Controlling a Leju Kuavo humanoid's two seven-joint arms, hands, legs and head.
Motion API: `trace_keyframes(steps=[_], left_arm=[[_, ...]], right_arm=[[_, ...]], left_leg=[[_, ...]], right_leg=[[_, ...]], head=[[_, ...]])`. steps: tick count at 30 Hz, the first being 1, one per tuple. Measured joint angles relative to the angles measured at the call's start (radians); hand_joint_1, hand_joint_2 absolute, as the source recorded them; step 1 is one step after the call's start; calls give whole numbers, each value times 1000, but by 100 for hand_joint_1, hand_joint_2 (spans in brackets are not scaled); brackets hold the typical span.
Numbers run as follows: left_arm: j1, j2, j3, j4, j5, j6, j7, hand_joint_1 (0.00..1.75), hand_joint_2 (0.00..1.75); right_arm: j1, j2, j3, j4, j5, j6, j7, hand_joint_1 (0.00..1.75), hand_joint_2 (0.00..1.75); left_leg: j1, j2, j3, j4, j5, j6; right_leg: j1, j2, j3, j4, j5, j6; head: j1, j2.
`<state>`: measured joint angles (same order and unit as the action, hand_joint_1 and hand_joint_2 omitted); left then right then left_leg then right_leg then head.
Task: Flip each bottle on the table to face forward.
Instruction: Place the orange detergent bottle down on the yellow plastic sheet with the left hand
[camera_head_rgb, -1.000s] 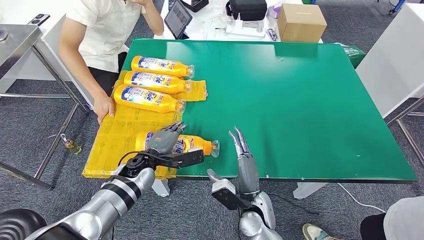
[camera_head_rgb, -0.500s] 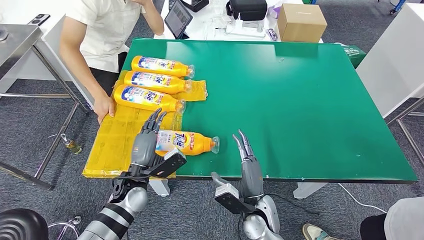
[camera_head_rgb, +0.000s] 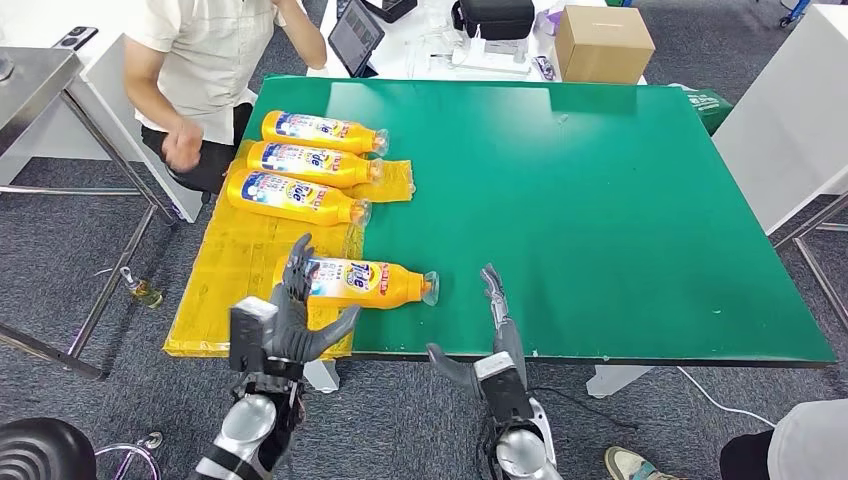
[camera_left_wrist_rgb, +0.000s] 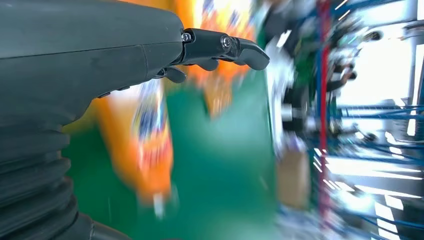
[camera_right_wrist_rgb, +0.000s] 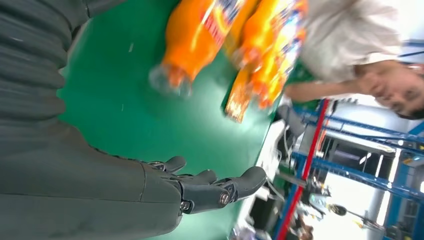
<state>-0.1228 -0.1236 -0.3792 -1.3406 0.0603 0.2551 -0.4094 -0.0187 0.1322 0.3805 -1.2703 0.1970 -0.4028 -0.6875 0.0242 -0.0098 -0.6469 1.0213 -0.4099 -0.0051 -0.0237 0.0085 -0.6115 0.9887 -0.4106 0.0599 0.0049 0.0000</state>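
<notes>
I am drawing my left hand (camera_head_rgb: 288, 318) back off the nearest bottle (camera_head_rgb: 362, 283), fingers spread, holding nothing; my right hand (camera_head_rgb: 497, 330) is hanging open at the table (camera_head_rgb: 600, 200) edge. All four bottles are lying label-up, so I judge the flipping nearly done.

It looks like a robotics lab or test room. A green worktable (camera_head_rgb: 600, 200) stands on grey carpet (camera_head_rgb: 60, 260), with a white desk (camera_head_rgb: 420, 50) behind it carrying a tablet (camera_head_rgb: 355, 35), a black case (camera_head_rgb: 495, 18) and a cardboard box (camera_head_rgb: 603, 43). A person (camera_head_rgb: 215, 60) sits alongside. Blue metal racking (camera_right_wrist_rgb: 345, 165) lines the background.
</notes>
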Motion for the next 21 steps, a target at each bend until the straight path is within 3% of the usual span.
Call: trace_keyframes(steps=[3, 6, 11, 17, 21], left_arm=[[44, -9, -7, -44, 80, -28, -13, 0, 175], [63, -14, -18, -66, 122, -44, -25, 0, 175], [69, -17, -42, -84, 161, -56, -29, 0, 175], [72, -19, -58, -91, 174, -28, -16, 0, 175], [79, -21, -68, -92, 187, 2, 1, 0, 175]], right_arm=[[25, 8, -7, -50, -62, 42, -6, 0, 0], [44, 21, -12, -101, -116, 56, -8, 0, 0], [52, 32, -8, -153, -102, -49, -12, 0, 0], [54, 40, -4, -165, -123, -73, -12, 0, 0], [54, 59, -5, -161, -119, -158, -11, 0, 0]], left_leg=[[0, 0, 0, 0, 0, 0], [0, 0, 0, 0, 0, 0], [0, 0, 1, 0, 0, 0], [0, 0, 1, 0, 0, 0], [0, 0, 1, 0, 0, 0]], right_leg=[[0, 0, 0, 0, 0, 0], [0, 0, 0, 0, 0, -1], [0, 0, 1, 0, 0, -1], [0, 0, 1, 0, 0, -1], [0, 0, 1, 0, 0, -1]], head=[[0, 0], [0, 0], [0, 0], [0, 0], [0, 0]])
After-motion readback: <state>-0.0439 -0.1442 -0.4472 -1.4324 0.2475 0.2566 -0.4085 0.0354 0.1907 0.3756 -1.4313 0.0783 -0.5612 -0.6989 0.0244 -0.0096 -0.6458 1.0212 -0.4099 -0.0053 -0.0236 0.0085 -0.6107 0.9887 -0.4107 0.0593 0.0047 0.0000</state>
